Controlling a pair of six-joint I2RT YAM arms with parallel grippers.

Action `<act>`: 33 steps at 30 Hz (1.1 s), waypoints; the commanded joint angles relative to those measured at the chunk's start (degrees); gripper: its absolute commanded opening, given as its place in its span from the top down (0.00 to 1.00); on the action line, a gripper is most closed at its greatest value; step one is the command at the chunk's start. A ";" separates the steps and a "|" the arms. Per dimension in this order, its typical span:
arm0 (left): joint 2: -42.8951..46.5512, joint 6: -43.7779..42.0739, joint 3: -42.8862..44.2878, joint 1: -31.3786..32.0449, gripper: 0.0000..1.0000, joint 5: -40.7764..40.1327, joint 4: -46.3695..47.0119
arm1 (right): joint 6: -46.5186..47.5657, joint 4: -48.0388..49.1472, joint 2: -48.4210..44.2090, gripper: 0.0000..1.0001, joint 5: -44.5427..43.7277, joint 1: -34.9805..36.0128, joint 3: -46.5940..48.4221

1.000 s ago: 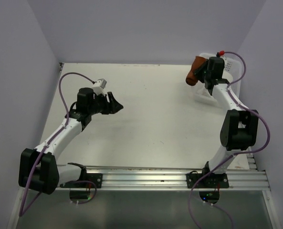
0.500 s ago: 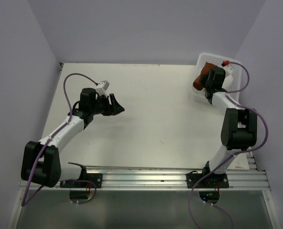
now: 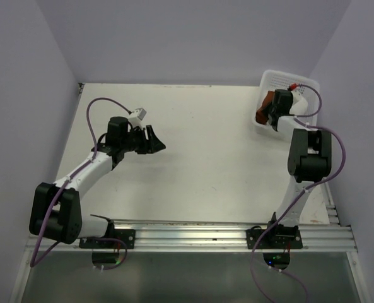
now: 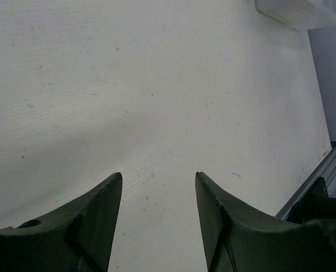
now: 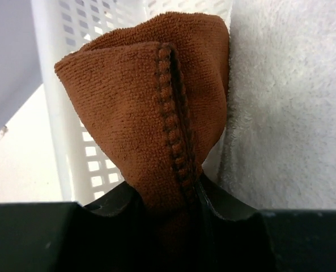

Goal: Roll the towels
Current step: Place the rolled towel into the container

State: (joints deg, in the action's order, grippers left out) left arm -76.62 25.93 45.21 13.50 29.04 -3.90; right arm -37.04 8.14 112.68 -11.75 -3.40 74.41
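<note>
My right gripper (image 3: 268, 115) is shut on a rolled brown towel (image 5: 151, 96) and holds it inside the white perforated basket (image 3: 303, 82) at the far right of the table. The brown towel (image 3: 264, 107) lies against the basket's left wall (image 5: 71, 113), with a white fluffy towel (image 5: 292, 102) on its right. My left gripper (image 3: 155, 140) is open and empty, low over the bare table left of centre; its fingers (image 4: 100, 209) frame bare table surface.
The basket's corner (image 4: 292, 12) shows at the top right of the left wrist view. A metal rail (image 3: 224, 235) runs along the near table edge. Purple walls enclose the table at the left, back and right.
My right gripper has lowered the brown towel from beside the basket's edge into the basket. My left gripper has stayed almost still.
</note>
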 commanded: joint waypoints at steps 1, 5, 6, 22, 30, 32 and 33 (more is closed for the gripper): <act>-0.20 -0.09 1.72 -0.49 0.42 1.72 2.93 | -0.14 -3.91 1.39 0.87 1.12 -0.03 4.07; -0.28 -0.01 1.55 -0.49 0.41 1.72 2.85 | -0.32 -7.70 3.68 0.60 1.02 -0.20 6.62; -0.20 -0.01 1.55 -0.49 0.40 1.81 2.85 | -0.23 -7.62 3.86 0.56 1.20 -0.20 6.88; 2.88 0.70 0.58 -0.58 0.38 2.69 5.13 | 2.23 -15.08 -3.16 0.31 4.10 -0.20 10.85; 5.95 0.26 -0.21 -1.19 0.16 1.81 4.87 | 3.55 -19.11 -9.67 0.21 4.80 -0.20 8.29; 6.57 0.08 -0.39 -1.72 0.10 1.64 4.69 | 3.81 -20.35 -10.99 0.20 4.98 -0.20 8.03; 6.83 0.00 -0.39 -1.89 0.09 1.29 4.61 | 3.81 -21.58 -11.69 0.20 5.24 -0.20 7.86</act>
State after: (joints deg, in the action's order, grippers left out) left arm -71.77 26.37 45.15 12.56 30.26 -1.87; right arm -34.52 -9.85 104.75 -7.81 -3.51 82.89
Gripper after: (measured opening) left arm 0.902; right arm 0.798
